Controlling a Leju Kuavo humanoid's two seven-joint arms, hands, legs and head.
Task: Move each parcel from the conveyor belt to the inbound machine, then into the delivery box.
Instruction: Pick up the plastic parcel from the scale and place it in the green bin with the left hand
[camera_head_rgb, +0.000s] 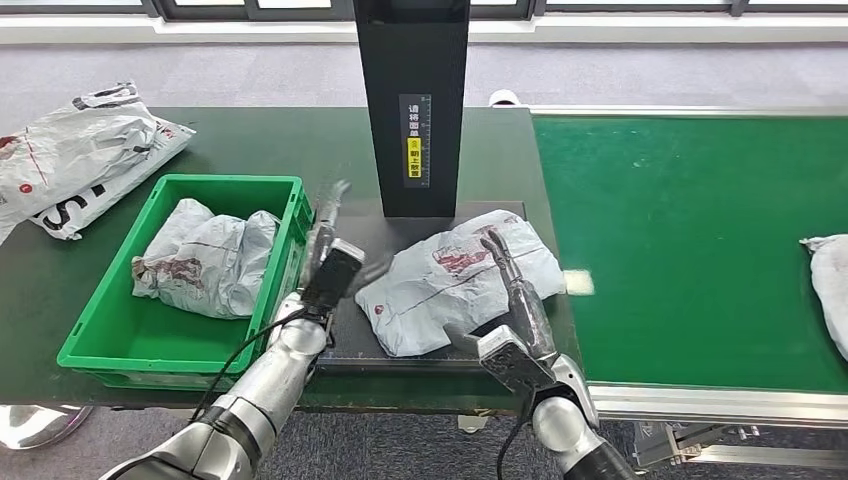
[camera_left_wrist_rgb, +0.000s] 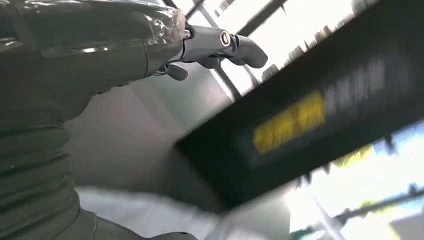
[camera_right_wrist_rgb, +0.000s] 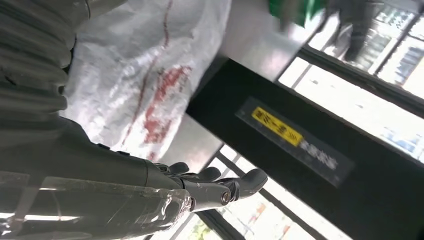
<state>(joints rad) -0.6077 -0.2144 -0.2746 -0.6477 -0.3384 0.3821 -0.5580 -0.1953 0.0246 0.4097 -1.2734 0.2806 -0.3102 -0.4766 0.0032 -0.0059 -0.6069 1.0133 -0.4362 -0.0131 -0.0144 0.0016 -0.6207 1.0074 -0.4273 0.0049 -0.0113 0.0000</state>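
Both robot hands, left (camera_head_rgb: 328, 222) and right (camera_head_rgb: 508, 268), spread empty beside a crinkled plastic parcel (camera_head_rgb: 455, 275) (frame centre); green ribbed crate (camera_head_rgb: 120, 300) holds another wrinkled bag (camera_head_rgb: 205, 257).

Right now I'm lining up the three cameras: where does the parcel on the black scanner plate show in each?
Head view: parcel lies mid-frame at the black post's foot, right hand over it.
Left wrist view: a pale blurred patch beside the post, probably the parcel.
Right wrist view: parcel behind the right hand.
Shared landmark: the post's yellow label.
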